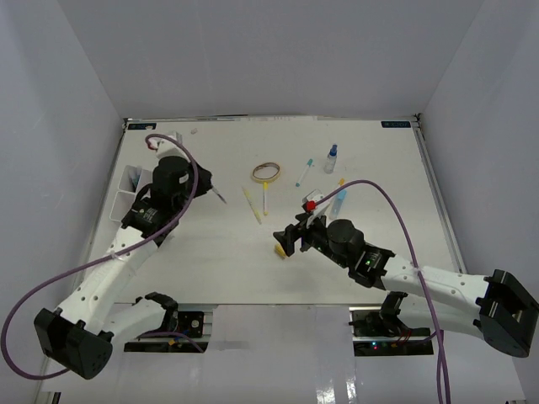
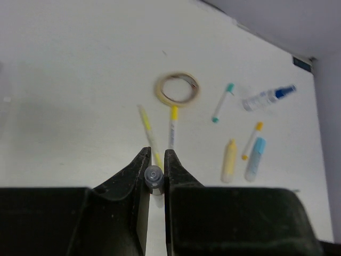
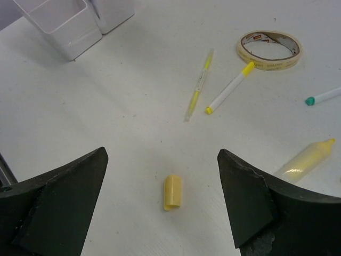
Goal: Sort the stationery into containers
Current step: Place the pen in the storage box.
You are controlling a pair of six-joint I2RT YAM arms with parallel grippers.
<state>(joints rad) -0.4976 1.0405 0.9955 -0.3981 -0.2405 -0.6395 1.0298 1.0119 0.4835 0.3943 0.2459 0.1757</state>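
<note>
Early stage. Left pincer (image 2: 157, 156) clamped on a pen (image 2: 154, 176). Right pincer (image 3: 162, 156) wide over the yellow eraser piece (image 3: 172, 192). Tape ring (image 2: 177, 88), bottle (image 2: 266, 97) and loose pens (image 2: 172, 125) lie beyond both on the surface (image 2: 80, 106), unsorted.

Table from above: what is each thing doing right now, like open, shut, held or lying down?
Left gripper: jaws shut on the thin pen with a grey end.
Right gripper: jaws open, holding nothing.
Small yellow eraser piece: lying loose on the table, near the open jaws.
Tan tape ring: lying flat.
Clear bottle with a blue cap: standing upright.
White plastic tray: standing upright, open top.
</note>
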